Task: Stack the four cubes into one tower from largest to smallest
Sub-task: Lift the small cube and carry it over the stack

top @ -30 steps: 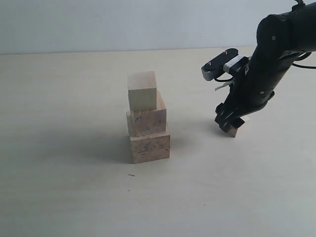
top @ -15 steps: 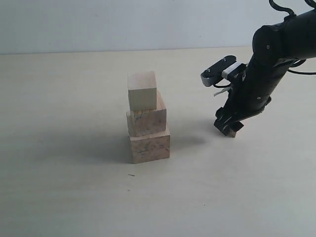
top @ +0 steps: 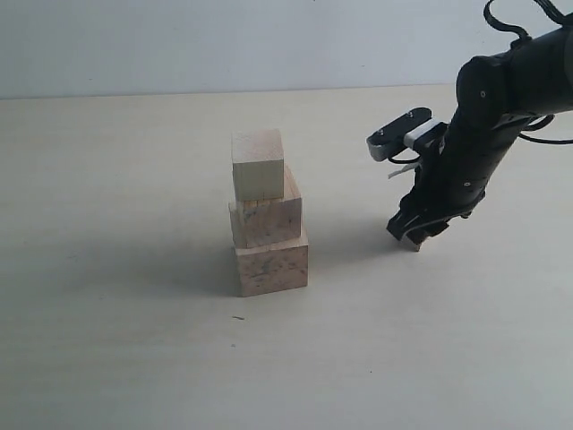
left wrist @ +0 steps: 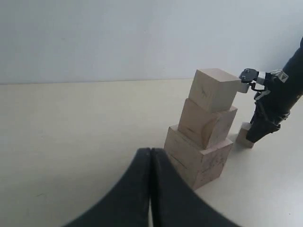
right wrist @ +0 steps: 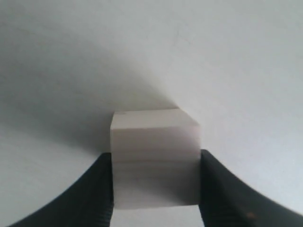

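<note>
- The pale table (top: 107, 340) carries everything; a plain light wall stands behind it
- The black right arm (top: 483, 134) comes in from the right of the exterior view and slopes down to the tabletop, well apart from the stack
- The tower (top: 265, 215) stands near the middle of the table, three blocks high
- The largest cube (top: 271, 266) sits at the bottom, on the table; its near face has dark mottled marks
- The second cube (top: 265, 220) rests on top of it, turned slightly out of line
- The third cube (top: 258, 166) tops the stack, set towards the left edge of the one below
- The left gripper (left wrist: 150, 156) has its two fingers pressed together with nothing between them; it is low and near the tower's base
- The right gripper (top: 414, 235) has a finger against each side of a block, clamping it
- The smallest cube (right wrist: 155, 158) is that block, down at table level to the right of the tower; whether it touches the table I cannot tell
</note>
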Available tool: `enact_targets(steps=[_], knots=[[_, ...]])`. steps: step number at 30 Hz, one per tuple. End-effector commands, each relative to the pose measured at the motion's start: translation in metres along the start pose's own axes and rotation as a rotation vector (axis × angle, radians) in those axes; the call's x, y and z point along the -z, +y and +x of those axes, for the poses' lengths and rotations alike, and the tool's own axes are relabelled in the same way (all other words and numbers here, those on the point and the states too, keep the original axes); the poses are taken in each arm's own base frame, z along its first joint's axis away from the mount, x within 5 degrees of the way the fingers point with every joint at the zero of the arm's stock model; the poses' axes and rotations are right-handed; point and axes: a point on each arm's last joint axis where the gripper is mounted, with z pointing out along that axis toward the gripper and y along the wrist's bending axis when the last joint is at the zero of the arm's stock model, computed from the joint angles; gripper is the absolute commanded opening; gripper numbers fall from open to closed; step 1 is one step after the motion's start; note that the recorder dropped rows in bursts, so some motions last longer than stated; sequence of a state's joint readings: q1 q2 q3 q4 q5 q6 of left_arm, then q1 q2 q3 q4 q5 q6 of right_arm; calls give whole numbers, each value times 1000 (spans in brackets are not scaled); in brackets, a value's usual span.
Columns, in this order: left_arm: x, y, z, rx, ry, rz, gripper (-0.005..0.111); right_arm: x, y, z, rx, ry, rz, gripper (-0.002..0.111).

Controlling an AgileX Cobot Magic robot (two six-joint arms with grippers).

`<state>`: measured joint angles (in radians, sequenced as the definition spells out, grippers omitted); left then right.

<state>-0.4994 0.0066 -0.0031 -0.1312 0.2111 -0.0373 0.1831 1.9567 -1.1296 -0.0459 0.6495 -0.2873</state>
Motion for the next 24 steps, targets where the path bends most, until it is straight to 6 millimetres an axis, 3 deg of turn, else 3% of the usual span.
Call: enact_targets(steps=[1,3,6,9,12,14,16,20,24], knots=[[0,0,0,0,-7,-1,0,11,-2,1,-81,3,4,14],[0,0,0,0,-7,-1,0,27,0,1,-102,-6,7,6],[0,0,0,0,-7,-1,0,68,9,4,-135,-56,3,2],[0,0,0,0,-7,-1,0,145,37,19,-120,-164,-37,2],[0,0,0,0,-7,-1,0,189,64,35,-96,-224,-76,2],[0,0,0,0,-7,-1,0,223,87,32,-59,-274,-111,2],[0,0,0,0,-7,-1,0,241,102,23,-20,-292,-132,2],[0,0,0,0,-7,-1,0,256,114,3,24,-315,-133,2],[0,0,0,0,-7,-1,0,257,124,-33,37,-307,-114,2]])
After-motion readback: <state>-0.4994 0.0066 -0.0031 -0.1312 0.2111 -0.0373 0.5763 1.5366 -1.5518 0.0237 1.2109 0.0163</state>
